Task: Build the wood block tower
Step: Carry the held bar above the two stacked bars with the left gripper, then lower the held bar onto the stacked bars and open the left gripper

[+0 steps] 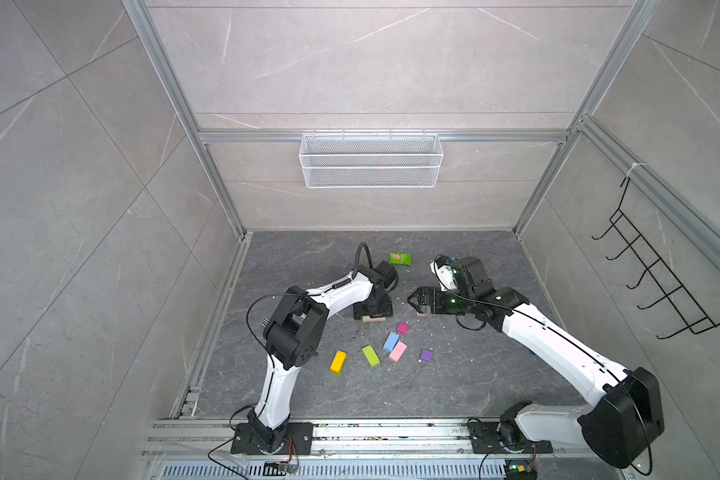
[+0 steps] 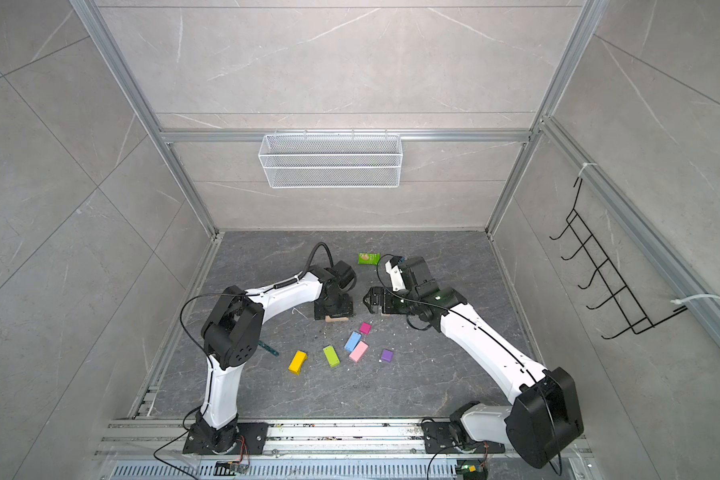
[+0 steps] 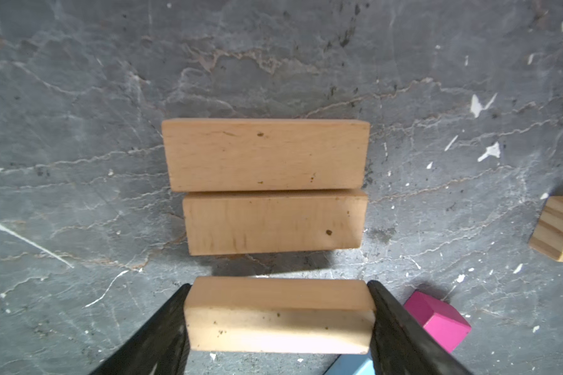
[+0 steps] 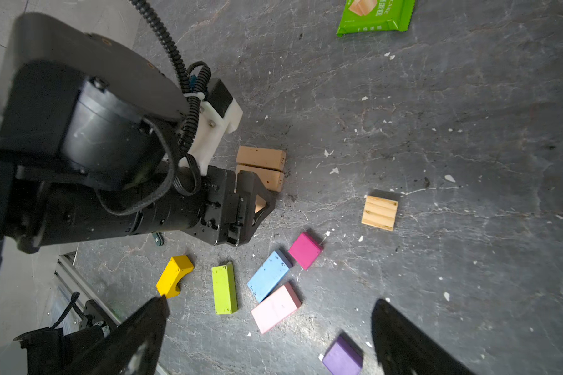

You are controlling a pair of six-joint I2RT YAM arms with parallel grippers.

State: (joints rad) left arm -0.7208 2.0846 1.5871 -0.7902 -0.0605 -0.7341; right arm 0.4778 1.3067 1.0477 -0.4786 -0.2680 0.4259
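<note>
Two tan bars lie side by side on the floor, long sides touching; in both top views only their edge shows under the left wrist. My left gripper points down and is shut on a third tan bar, held by its ends next to them. My right gripper hovers open and empty to their right. Loose on the floor lie yellow, lime, light blue, pink, magenta and purple blocks, and a small tan cube.
A green snack packet lies behind the arms. A thin teal stick lies beside the left arm's elbow. A white wire basket hangs on the back wall and a black hook rack on the right wall.
</note>
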